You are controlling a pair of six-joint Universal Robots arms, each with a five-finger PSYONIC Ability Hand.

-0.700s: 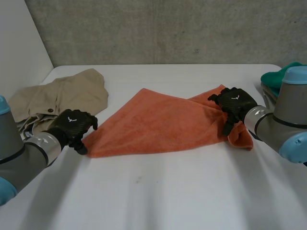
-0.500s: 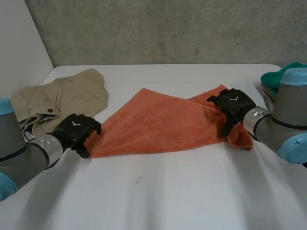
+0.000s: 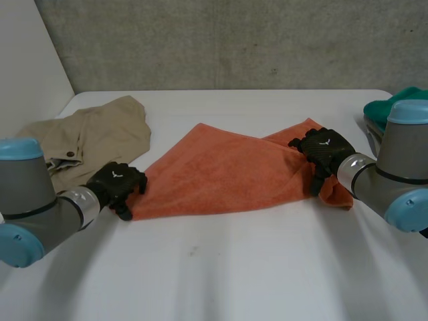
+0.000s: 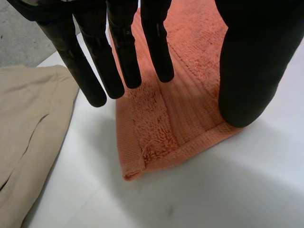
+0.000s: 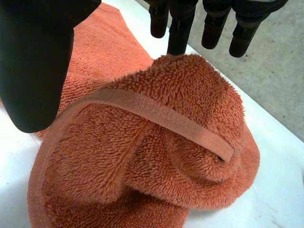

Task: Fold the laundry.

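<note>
Sliding our left hand (image 3: 117, 182) onto the towel (image 3: 221, 170) corner, we have both hands open, right hand (image 3: 322, 148) over the bunched end, nothing gripped yet.

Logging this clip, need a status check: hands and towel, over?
Left hand open over near-left corner of orange towel. Right hand open over its bunched right end. Beige garment beside left hand, apart from towel.

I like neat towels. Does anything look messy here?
Yes: the orange towel is bunched into a lump at its end under the right hand, while its corner by the left hand lies flat.
</note>
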